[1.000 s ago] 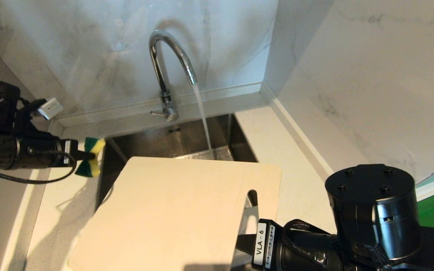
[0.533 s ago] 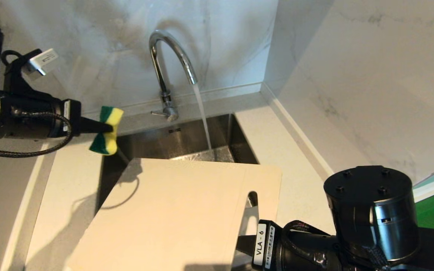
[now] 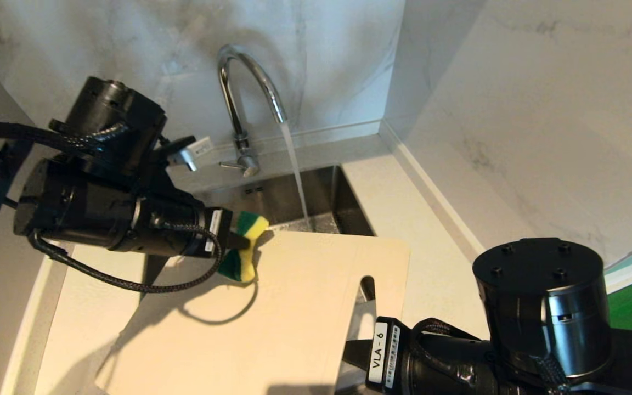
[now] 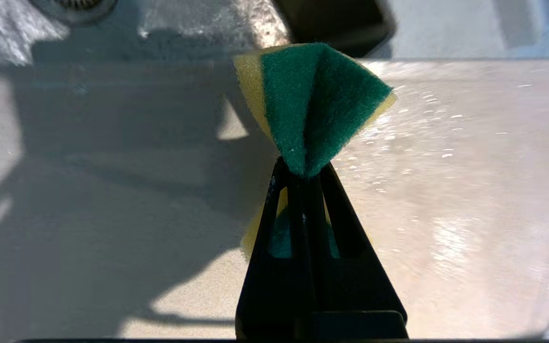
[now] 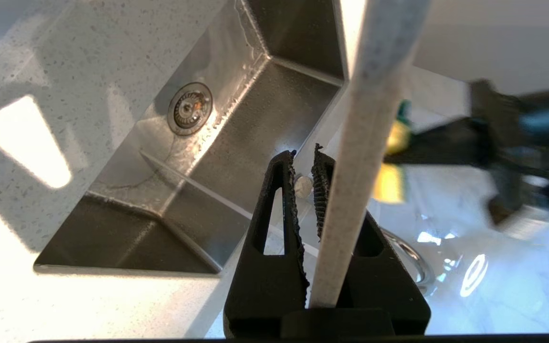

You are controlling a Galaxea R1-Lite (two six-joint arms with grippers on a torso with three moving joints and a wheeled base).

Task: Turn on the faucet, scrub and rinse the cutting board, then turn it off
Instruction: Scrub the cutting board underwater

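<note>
Green-and-yellow sponge (image 3: 243,245), pinched in left claw (image 3: 237,240) at far edge of large beige plastic cutting board (image 3: 272,307). Board held tilted over steel sink (image 3: 316,192), clamped in right claw (image 5: 304,183). Chrome gooseneck faucet (image 3: 244,93) running. Step: scrubbing about to start. Next: press sponge flat, stroke across board.

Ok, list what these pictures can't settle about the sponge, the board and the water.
- Sponge contact with the cutting board: head view, the angle doesn't settle it; the left wrist view doesn't show it either.
- Board's near edge: head view, cut off by the frame.
- Where the water lands: head view, board's far edge hides it.
- Left gripper in the right wrist view: blurred.
</note>
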